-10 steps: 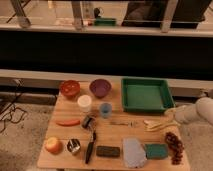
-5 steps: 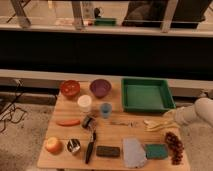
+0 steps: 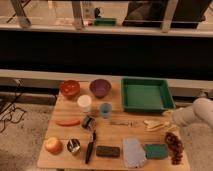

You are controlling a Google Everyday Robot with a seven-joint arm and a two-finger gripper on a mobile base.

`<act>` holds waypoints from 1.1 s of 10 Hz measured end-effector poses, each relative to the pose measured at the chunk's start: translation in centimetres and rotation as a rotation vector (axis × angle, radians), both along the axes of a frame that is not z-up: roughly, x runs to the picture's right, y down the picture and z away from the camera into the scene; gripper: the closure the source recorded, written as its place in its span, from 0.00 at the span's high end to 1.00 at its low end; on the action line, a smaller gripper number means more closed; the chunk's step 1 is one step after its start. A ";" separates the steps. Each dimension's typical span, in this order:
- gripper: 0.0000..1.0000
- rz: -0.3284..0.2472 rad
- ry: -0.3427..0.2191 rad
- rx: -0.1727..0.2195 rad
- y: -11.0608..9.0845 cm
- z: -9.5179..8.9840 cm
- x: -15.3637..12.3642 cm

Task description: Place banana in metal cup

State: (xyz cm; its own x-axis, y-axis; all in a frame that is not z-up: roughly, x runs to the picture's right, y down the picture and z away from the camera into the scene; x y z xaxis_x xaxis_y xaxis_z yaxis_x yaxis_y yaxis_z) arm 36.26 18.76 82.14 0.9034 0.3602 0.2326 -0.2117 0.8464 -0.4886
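Note:
The banana (image 3: 155, 125) is pale yellow with splayed strips and lies on the right part of the wooden table (image 3: 115, 137), just below the green tray. The metal cup (image 3: 74, 146) stands near the front left, between a peach-coloured fruit and the black-handled knife (image 3: 90, 146). My white arm comes in from the right edge, and its gripper (image 3: 171, 120) is right next to the banana's right end, low over the table. The cup is far to the left of the gripper.
At the back stand an orange bowl (image 3: 70, 88), a purple bowl (image 3: 100, 88) and a green tray (image 3: 146, 94). A white cup (image 3: 84, 103), blue cup (image 3: 105, 110), carrot (image 3: 67, 122), fork (image 3: 122, 123), grey cloth (image 3: 134, 152), sponges and grapes (image 3: 174, 147) lie around.
My arm has reached in a little further from the right, toward the banana. The objects on the table have not moved.

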 end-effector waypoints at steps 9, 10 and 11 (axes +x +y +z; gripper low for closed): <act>0.71 0.037 -0.035 -0.041 0.0 1.7 -0.5; 0.71 0.036 -0.040 -0.048 0.2 1.7 -0.6; 0.71 0.034 -0.044 -0.054 0.4 1.6 -0.7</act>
State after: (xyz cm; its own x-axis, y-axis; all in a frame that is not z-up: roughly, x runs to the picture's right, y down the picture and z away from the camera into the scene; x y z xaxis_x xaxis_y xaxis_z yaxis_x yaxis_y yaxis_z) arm 35.57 19.13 83.75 0.8799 0.4031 0.2516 -0.2167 0.8116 -0.5425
